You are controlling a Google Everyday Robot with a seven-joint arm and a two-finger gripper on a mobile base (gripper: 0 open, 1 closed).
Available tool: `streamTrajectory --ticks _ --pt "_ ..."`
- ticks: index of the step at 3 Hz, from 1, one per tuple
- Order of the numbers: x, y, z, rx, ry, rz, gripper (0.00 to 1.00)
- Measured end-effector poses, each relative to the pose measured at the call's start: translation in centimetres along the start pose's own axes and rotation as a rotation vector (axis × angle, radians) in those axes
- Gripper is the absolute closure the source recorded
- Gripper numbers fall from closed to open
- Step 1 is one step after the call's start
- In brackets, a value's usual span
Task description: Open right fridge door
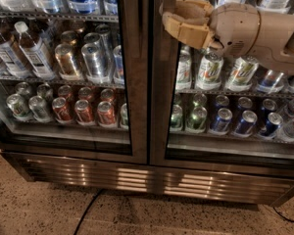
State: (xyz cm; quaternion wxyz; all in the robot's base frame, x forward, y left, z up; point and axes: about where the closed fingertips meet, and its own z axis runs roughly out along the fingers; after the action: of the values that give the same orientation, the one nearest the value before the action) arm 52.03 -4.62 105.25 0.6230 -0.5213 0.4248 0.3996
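Dark brushed-metal frame, tall glass-paned right fridge door (162, 106), green-and-white cans (208, 71) and blue cans (245, 122) behind glass. Looks shut, flush with twin left glass door (134, 82). Tan two-finger gripper (169, 19) high on inner stile by centre seam, jaws parted, holding nothing. Handle not discernible. Advice: hook stile edge, clamp firm, pull outward in arc, presumably about right-side hinge. Keep off glass and left door.

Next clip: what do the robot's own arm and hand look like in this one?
The hand, in front of the upper left frame of the right fridge door, is blocky and tan-yellow, built of chunky segments. The arm behind it has a smooth, rounded cream-beige shell, with a darker seam line curving around it and what looks like a small grille patch near the wrist. No cables or markings show on it.
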Motion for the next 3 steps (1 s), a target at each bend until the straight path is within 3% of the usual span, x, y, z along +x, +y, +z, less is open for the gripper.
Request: streamTrajectory --ticks 3 --pt "0.13 -0.11 -0.02 0.002 -0.001 0.001 1.00"
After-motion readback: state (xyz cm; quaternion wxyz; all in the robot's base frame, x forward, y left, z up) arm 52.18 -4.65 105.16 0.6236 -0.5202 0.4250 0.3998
